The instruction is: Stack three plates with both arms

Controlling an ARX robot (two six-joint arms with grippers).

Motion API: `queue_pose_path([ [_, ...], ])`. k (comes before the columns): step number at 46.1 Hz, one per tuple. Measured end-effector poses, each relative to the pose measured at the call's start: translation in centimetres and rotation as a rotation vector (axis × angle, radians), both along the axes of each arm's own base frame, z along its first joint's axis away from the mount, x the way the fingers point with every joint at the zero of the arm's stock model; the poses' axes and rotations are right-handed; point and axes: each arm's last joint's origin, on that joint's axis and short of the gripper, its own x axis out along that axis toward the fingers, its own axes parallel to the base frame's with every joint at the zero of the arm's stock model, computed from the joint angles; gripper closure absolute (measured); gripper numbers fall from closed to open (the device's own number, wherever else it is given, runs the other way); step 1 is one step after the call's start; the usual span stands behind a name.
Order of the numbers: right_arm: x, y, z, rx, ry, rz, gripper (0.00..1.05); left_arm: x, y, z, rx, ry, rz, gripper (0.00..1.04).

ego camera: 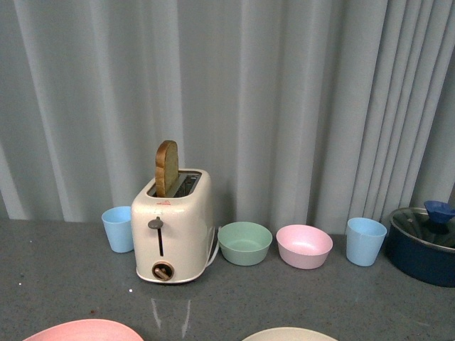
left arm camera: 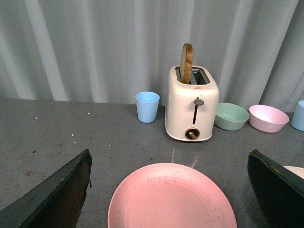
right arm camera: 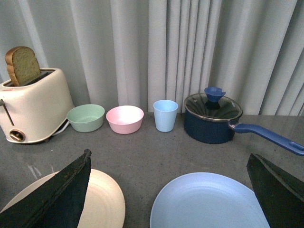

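left gripper [left arm camera: 168, 156]: jaws spread wide. the pink plate shows between them in the left wrist view, and no contact is seen.
right gripper [right arm camera: 168, 156]: jaws spread wide. in the right wrist view one jaw covers part of the cream plate and the light blue plate shows between them. contact cannot be told.
pink plate [left arm camera: 171, 199]: flat on the grey table [ego camera: 320, 298], at the near edge on the robot's left.
cream plate [right arm camera: 107, 202]: flat at the near edge, towards the middle, apart from the pink plate.
light blue plate [right arm camera: 209, 204]: flat, to the right of the cream plate, with a strip of table between them.
stack status: the three plates lie singly, none upon another.
toaster [ego camera: 173, 227]: cream, beyond the pink plate. a bread slice [ego camera: 166, 168] stands upright in one slot.
far row, left to right: light blue cup [ego camera: 117, 229], toaster, green bowl [ego camera: 244, 243], pink bowl [ego camera: 304, 246], second light blue cup [ego camera: 365, 241], dark blue pot [ego camera: 419, 259] under a glass lid [ego camera: 416, 224] with a blue knob.
backdrop: grey pleated curtain [ego camera: 284, 106] behind the row.
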Motion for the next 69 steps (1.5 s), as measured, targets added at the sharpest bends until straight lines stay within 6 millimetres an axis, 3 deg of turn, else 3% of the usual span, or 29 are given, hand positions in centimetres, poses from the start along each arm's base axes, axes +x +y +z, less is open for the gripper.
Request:
queue_pose_path([
  [50,0.0,0.0,0.0,0.0,0.0,0.0,0.07,0.0,0.0,0.0,0.001,0.003,-0.005,0.07],
  [53,0.0,0.0,0.0,0.0,0.0,-0.002,0.07,0.2,0.1,-0.1,0.005,0.309,-0.151,0.07],
  [55,0.0,0.0,0.0,0.0,0.0,0.002,0.07,0.8,0.1,0.2,-0.034,0.491,-0.219,0.07],
  [58,0.0,0.0,0.0,0.0,0.0,-0.001,0.07,1.8,0.2,0.6,-0.049,0.562,-0.234,0.07],
  [65,0.0,0.0,0.0,0.0,0.0,-0.001,0.07,5.9,0.0,3.1,0.007,0.538,-0.291,0.07],
  [69,0.0,0.0,0.0,0.0,0.0,0.0,0.07,9.2,-0.2,4.2,0.041,0.544,-0.323,0.07],
])
